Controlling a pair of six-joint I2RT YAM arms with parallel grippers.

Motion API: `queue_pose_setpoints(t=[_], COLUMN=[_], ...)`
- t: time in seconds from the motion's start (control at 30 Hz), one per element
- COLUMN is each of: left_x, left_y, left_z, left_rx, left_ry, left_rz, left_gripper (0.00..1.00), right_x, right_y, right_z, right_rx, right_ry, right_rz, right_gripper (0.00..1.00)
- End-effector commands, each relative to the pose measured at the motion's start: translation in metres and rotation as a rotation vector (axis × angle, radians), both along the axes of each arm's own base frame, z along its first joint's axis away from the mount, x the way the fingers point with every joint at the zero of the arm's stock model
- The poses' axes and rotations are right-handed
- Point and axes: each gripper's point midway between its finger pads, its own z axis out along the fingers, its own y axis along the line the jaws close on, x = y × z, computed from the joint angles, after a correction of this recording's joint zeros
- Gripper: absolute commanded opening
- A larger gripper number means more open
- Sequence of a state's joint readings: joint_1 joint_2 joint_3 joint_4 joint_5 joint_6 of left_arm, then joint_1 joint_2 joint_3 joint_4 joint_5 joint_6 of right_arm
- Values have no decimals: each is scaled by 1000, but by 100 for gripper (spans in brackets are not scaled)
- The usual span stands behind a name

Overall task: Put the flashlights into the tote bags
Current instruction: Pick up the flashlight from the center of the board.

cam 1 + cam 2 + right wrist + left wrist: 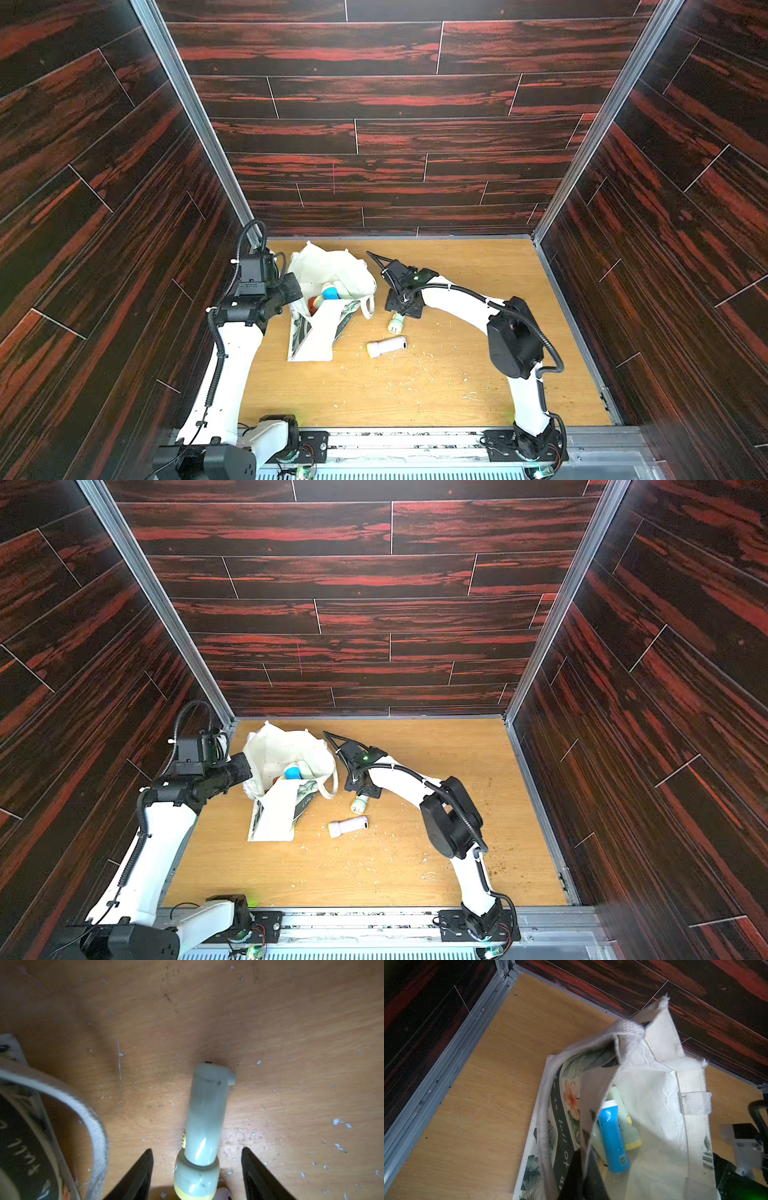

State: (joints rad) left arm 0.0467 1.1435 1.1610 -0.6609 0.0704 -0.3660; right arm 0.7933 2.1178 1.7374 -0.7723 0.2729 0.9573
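Left wrist view looks along the left gripper [583, 1178], whose jaws are pinched tight on the near rim of the tote bag [654, 1088]. I judge that the cloth is held up this way so that the mouth gapes and leaves room to drop things in. Inside, a blue flashlight [611, 1138] lies against a green-and-yellow flashlight [627, 1126].

In both top views the bag stands at the left rear of the table [457, 374] with its mouth up and its printed side sagging toward the front. A red flashlight [312, 303] shows beside the blue one, with pale ones next to them. How many lie deeper is hidden. One loop handle [368, 305] droops onto the wood just right of the bag.

Further right, the right gripper [197, 1149] hangs low over a pale green flashlight [204, 1118] that lies on the table. Its fingers stand apart on either side of the wide head, with a gap on each side, so it has hold of nothing. It looks lined up to close on that end. A lavender flashlight [386, 346] lies on its side nearer the front, apart from the bag and from both arms.
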Motion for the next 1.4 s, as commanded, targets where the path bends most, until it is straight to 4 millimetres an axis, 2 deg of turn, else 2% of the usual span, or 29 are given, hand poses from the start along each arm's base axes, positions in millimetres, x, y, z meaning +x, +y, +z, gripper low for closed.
queue_pose_setpoints(t=[0.0, 0.53, 1.03, 1.27, 1.37], left_x=[-6, -7, -8, -8, -8], left_y=[2, 0, -1, 0, -2], left_z=[6, 5, 5, 6, 6], left_rx=[10, 3, 5, 7, -1], left_ry=[-20, -21, -19, -21, -21], left_rz=[1, -13, -17, -16, -20], left_gripper=[0, 0, 0, 0, 0], right_x=[-8, -4, -2, 1, 4], right_y=[-10, -8, -7, -10, -13], right_z=[-27, -57, -67, -58, -41], right_rx=[-64, -81, -85, -85, -78], right_ry=[93, 168, 190, 167, 128], right_rz=[-32, -32, -28, -40, -52], right_gripper=[68, 57, 48, 37, 31])
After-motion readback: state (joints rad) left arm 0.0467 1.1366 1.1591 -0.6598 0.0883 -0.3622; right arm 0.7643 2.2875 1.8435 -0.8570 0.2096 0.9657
